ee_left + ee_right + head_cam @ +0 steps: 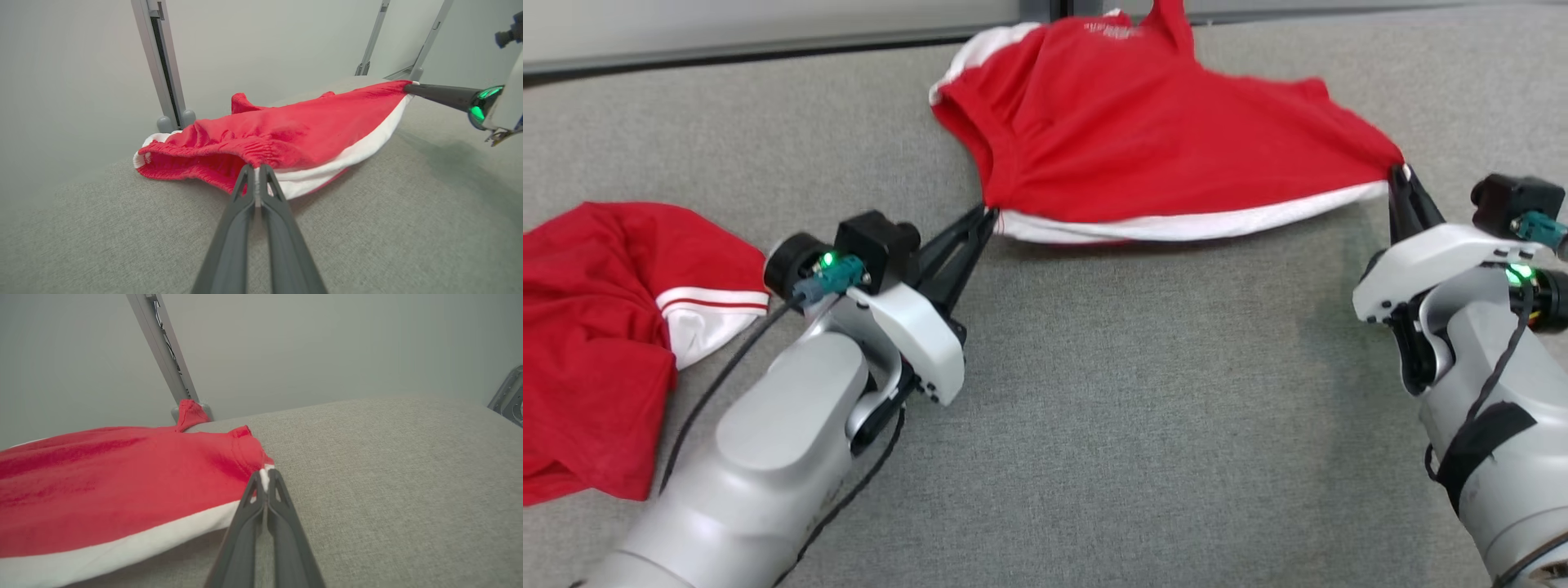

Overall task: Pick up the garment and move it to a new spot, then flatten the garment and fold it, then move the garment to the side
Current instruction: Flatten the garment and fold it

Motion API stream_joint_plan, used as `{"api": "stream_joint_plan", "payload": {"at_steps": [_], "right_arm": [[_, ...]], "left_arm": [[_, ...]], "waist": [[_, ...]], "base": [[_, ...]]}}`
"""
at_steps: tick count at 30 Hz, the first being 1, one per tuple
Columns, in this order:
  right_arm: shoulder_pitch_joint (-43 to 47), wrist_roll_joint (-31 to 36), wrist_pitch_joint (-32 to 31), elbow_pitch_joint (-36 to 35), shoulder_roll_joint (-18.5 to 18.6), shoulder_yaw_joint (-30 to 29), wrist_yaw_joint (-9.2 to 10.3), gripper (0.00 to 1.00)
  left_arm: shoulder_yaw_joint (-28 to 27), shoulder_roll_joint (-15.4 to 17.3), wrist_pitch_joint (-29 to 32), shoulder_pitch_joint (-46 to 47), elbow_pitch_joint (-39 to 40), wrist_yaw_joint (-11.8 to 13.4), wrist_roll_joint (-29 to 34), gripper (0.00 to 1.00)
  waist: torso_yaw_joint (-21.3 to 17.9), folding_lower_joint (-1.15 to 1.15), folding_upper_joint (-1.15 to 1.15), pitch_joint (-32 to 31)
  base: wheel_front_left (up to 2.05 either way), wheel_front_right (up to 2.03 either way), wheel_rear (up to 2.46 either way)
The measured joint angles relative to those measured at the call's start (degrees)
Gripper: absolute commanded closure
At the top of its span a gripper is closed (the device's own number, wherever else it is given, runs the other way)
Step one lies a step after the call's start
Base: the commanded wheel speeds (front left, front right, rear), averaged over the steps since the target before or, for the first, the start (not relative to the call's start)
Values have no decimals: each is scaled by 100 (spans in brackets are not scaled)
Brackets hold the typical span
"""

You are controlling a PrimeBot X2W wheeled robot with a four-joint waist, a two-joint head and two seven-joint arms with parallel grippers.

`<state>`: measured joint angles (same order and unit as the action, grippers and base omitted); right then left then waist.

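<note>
Tension between the two grips is what matters most for this step. The left gripper [990,214] is closed narrow on the near left corner of the garment [1143,139]. The right gripper [1398,173] is closed tight on the near right corner. The red pair of shorts is thus stretched between them, at the far middle of the grey table [1135,425]. Its white band [1176,226] runs along the near edge, and a thin shadow under it suggests that this edge is a little raised. The step appears to be the spreading of the shorts flat.

To do it well, both arms should probably pull apart by the same amount, stay low, and draw the cloth slowly toward the robot, so that the bunched left part opens by dragging. The grips should let go only when the near edge lies down on the table. A one-sided pull could twist the cloth or tear it out of one grip.

Several things are hard to tell. The far leg of the shorts is cut off by the upper edge of the head view. The small white lettering [1112,31] there is too small to read. How many layers each gripper pinches cannot be told, nor which face is up. A second red garment [596,327] lies crumpled well apart at the left, partly cut off.
</note>
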<state>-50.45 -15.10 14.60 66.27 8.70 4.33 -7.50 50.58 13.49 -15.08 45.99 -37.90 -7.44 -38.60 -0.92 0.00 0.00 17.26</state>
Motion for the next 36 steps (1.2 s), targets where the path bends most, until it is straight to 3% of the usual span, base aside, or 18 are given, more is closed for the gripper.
{"api": "stream_joint_plan", "payload": {"at_steps": [16,23,36], "right_arm": [[1093,-875,-716,-41,489,1011,0,100],[1714,-1471,-1298,-571,870,1585,-1,100],[2827,-2551,-2329,-2054,1959,2260,-7,100]], "left_arm": [[1,-123,0,-1193,224,-1,343,100],[98,-121,0,-1697,443,-1,372,100],[266,8,0,-2442,912,-4,374,100]], "waist": [[-66,0,0,-1022],[-80,0,0,-1386],[-153,0,0,-1743]], "base": [[0,0,0],[0,0,0],[0,0,0]]}}
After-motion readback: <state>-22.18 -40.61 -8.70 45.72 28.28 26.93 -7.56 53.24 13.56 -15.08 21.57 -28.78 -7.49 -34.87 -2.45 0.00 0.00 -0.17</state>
